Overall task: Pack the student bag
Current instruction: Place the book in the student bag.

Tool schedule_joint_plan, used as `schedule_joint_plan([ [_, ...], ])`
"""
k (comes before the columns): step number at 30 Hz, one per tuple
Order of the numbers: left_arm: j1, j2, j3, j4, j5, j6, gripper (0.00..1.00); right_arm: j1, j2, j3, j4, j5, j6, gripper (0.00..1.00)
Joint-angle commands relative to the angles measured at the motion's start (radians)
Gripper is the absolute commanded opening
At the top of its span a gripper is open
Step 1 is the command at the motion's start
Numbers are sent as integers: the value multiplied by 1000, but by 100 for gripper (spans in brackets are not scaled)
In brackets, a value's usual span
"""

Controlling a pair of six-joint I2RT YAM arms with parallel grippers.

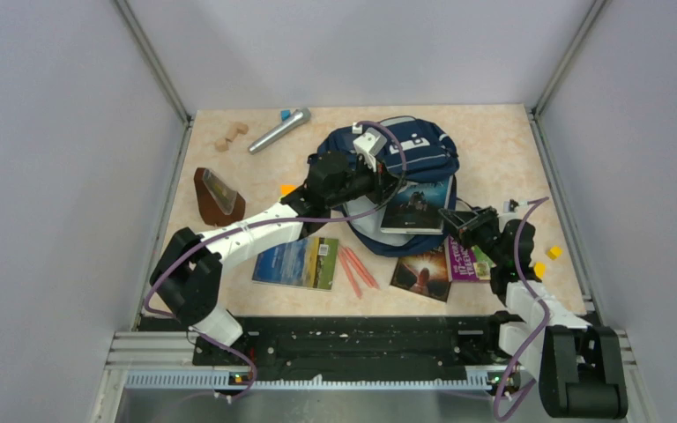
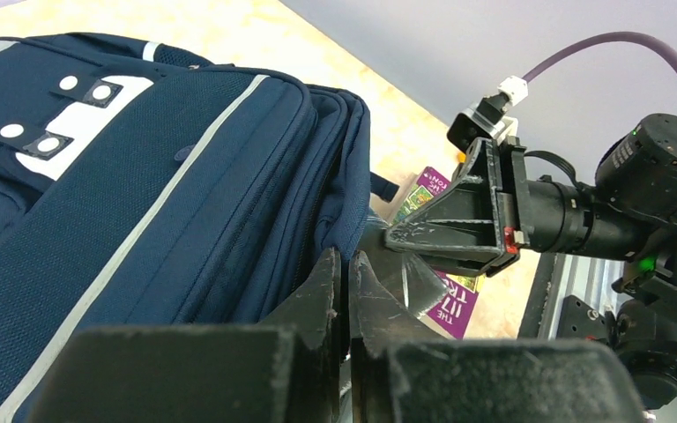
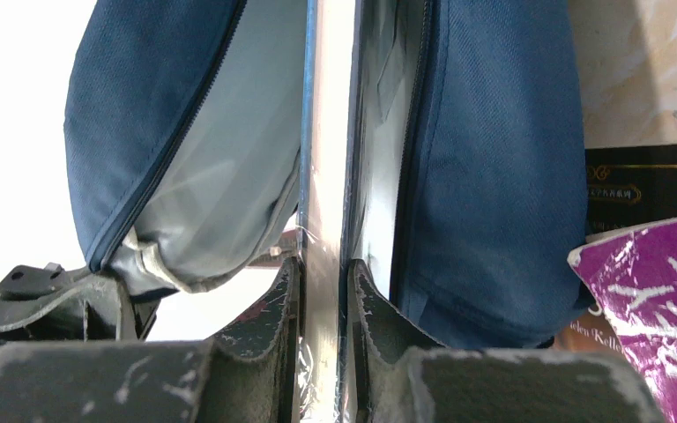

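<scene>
The student bag (image 1: 414, 145) lay toward the far edge of the counter (image 1: 511, 159), a little right of its middle, with its mouth facing the near edge. The right hand (image 3: 322, 269) pinched a thin dark-covered book (image 1: 414, 210) by its edge, and the book's far end sat between the bag's grey lining walls. The left hand (image 2: 344, 269) was pressed together at the rim of the mouth; whether fabric was nipped in it I could not tell. To do this well, the book likely needed a straight, level push along the lining. The rim should be lifted clear so no corner caught the zip, with release only once the book sat deep.
</scene>
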State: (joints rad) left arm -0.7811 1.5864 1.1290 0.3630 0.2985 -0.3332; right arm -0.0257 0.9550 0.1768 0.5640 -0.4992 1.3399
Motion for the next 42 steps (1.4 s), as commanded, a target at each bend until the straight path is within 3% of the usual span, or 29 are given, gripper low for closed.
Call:
schedule_joint_plan([
  [1, -14, -71, 22, 108, 37, -26, 0, 51, 47, 54, 362, 79, 42, 0],
  [17, -15, -92, -9, 105, 49, -41, 0, 199, 451, 152, 785, 247, 108, 0],
  [35, -15, -99, -28, 122, 49, -64, 0, 334, 750, 297, 810, 630, 49, 0],
  [42, -15, -100, -39, 139, 64, -80, 0, 409, 818, 380, 711, 766, -15, 0],
])
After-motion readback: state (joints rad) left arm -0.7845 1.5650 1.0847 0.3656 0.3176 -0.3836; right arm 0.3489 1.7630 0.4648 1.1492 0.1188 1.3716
